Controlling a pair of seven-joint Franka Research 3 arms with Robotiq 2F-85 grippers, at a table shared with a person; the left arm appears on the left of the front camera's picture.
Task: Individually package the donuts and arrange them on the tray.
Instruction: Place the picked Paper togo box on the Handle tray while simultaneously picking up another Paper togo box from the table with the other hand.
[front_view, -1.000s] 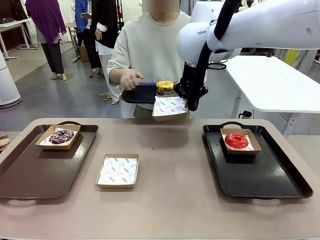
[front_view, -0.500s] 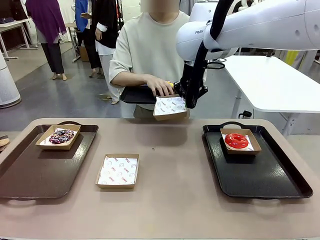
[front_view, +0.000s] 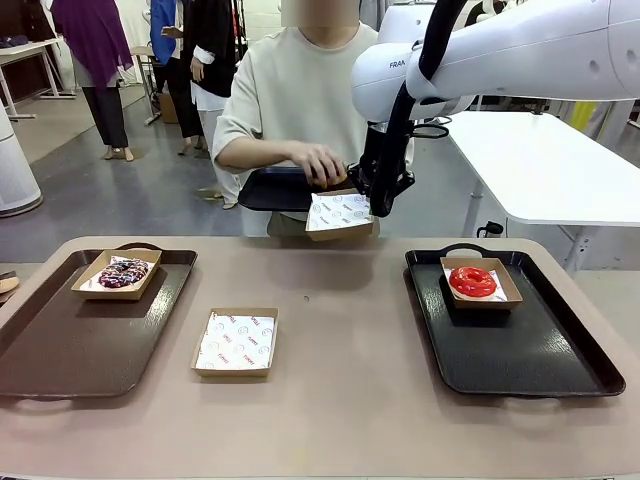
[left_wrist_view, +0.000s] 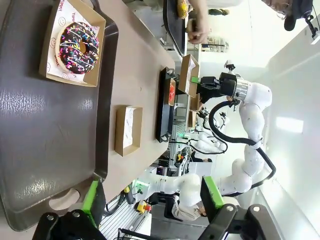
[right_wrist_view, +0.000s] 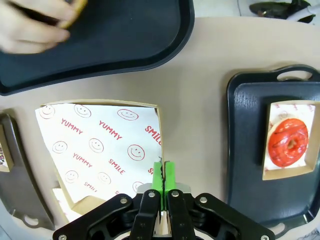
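Donuts flank the empty box (front_view: 235, 342) on my counter (front_view: 340, 420): red donut (front_view: 472, 281) on a black tray (front_view: 540, 350) right of it, sprinkled donut (front_view: 123, 272) on a brown tray (front_view: 70, 350) left. Beyond it my right claw (right_wrist_view: 163, 172) clenches a lined box (front_view: 339, 214) by a person's hand (front_view: 322, 165); left claw (left_wrist_view: 152, 195) gapes.

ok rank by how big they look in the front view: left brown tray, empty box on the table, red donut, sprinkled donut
1. left brown tray
2. empty box
3. red donut and sprinkled donut: look alike, left unranked
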